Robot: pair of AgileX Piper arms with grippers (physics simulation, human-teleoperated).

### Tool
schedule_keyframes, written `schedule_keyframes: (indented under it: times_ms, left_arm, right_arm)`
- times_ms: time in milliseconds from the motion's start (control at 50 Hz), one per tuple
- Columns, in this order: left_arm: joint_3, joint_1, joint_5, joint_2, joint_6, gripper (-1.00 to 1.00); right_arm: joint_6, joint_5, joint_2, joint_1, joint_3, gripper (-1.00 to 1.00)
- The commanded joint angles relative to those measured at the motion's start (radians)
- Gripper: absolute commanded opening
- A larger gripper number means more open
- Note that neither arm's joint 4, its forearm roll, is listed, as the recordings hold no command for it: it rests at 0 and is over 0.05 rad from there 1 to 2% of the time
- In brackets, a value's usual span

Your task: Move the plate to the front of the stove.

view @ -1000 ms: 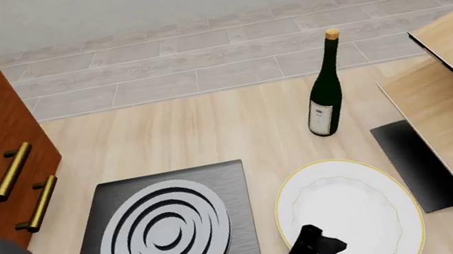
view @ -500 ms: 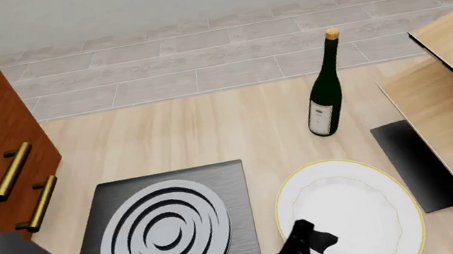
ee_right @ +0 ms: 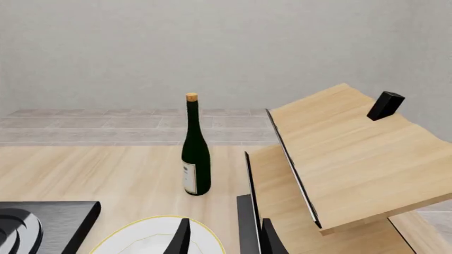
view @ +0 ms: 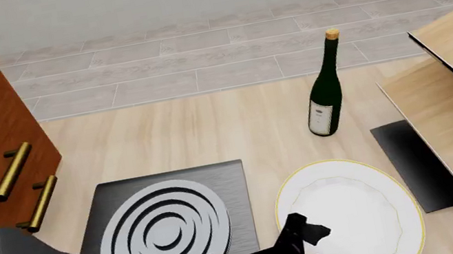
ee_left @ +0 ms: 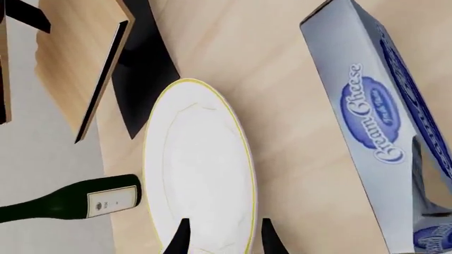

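I've got the left gripper [view: 308, 242] at the plate's [view: 353, 213] near-left rim, fingers apart, looks like they straddle the edge. Plate sits on the table right of the stove [view: 169, 224]. Next I close, then drag it near-left, in front of the stove

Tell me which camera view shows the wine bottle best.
The right wrist view: the wine bottle stands upright and whole there, cork to base, label turned to the left. The front view also shows the whole bottle, smaller and from above. The left wrist view catches only its label end, the neck cut off.
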Motion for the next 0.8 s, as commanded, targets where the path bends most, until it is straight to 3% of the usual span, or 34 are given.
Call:
schedule_keyframes:
  times_ms: [20, 60, 80, 800]
  left_arm:
    - [0.01, 0.029, -0.017, 0.011, 0.009, 1.0]
    - [0.009, 0.036, -0.021, 0.009, 0.006, 1.0]
    - [0.022, 0.045, -0.05, 0.005, 0.017, -1.0]
    - [0.038, 0.045, -0.1, -0.088, 0.044, -1.0]
  right_arm:
    - [0.0, 0.0, 0.0, 0.0, 0.0, 1.0]
    - [0.0, 0.0, 0.0, 0.0, 0.0, 1.0]
    - [0.0, 0.0, 0.0, 0.0, 0.0, 1.0]
    - [0.0, 0.0, 0.0, 0.0, 0.0, 1.0]
